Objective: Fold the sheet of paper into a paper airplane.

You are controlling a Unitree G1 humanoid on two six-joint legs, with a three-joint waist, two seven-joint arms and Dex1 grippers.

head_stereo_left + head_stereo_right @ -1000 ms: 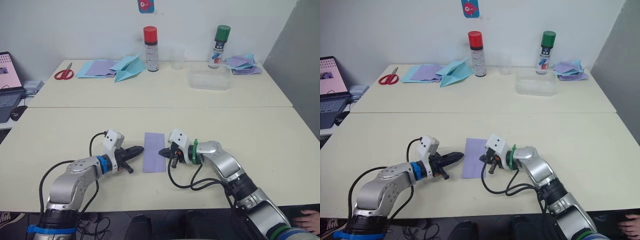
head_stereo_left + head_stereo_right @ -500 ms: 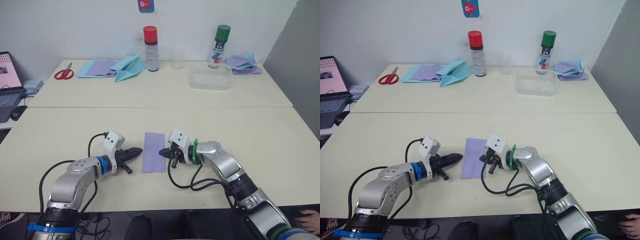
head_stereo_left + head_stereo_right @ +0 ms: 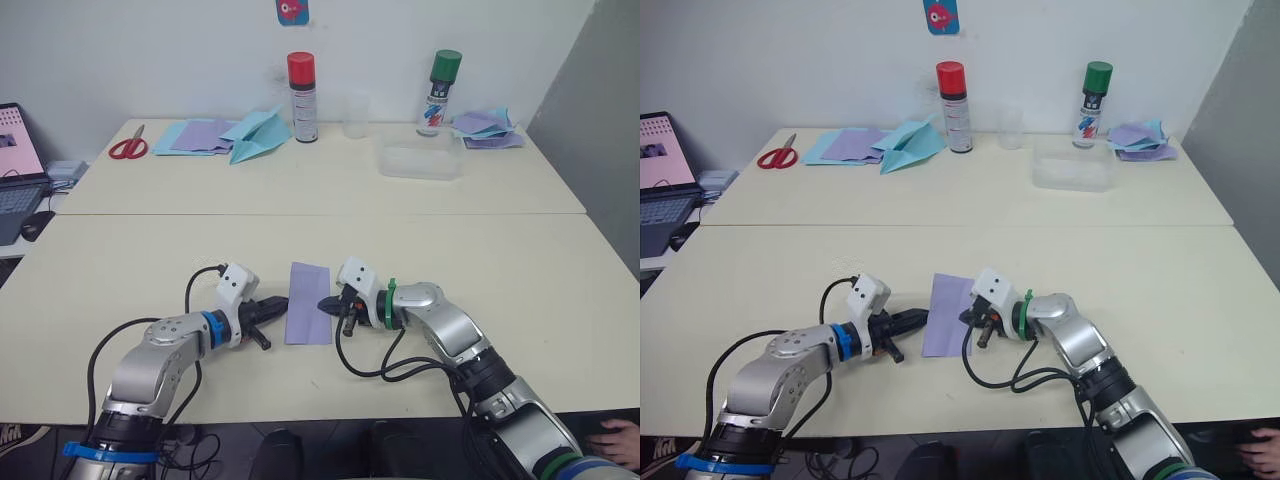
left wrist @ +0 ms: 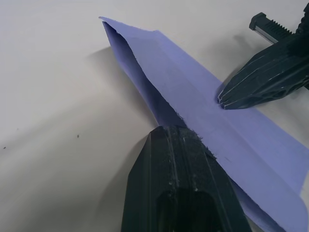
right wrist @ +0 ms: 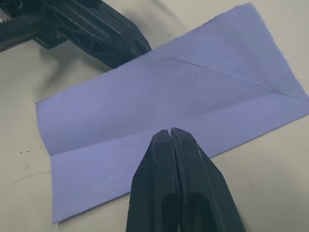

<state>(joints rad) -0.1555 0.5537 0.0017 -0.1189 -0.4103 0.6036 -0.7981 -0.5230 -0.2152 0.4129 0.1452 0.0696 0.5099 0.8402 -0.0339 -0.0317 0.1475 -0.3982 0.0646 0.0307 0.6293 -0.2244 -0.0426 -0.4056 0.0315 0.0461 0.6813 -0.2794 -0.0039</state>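
Observation:
The sheet of paper (image 3: 308,303) is lavender and lies folded into a narrow strip on the near table, with diagonal creases showing in the right wrist view (image 5: 159,92). My left gripper (image 3: 283,306) is shut, and its tip (image 4: 176,130) touches the strip's left long edge, where the layers gape slightly. At the opposite long edge, my right gripper (image 3: 324,305) is shut with its tip (image 5: 170,131) resting on the paper. Nothing is held between either pair of fingers. No paper airplane shape has formed.
On the far table are red scissors (image 3: 127,148), blue and purple sheets with a light-blue paper plane (image 3: 255,137), a red-capped can (image 3: 301,84), a green-capped can (image 3: 437,80), a clear box (image 3: 419,158) and more sheets (image 3: 482,128). A laptop (image 3: 15,170) sits at far left.
My left gripper has lowered slightly, its tip at the sheet's left edge. The right gripper and the sheet have stayed put.

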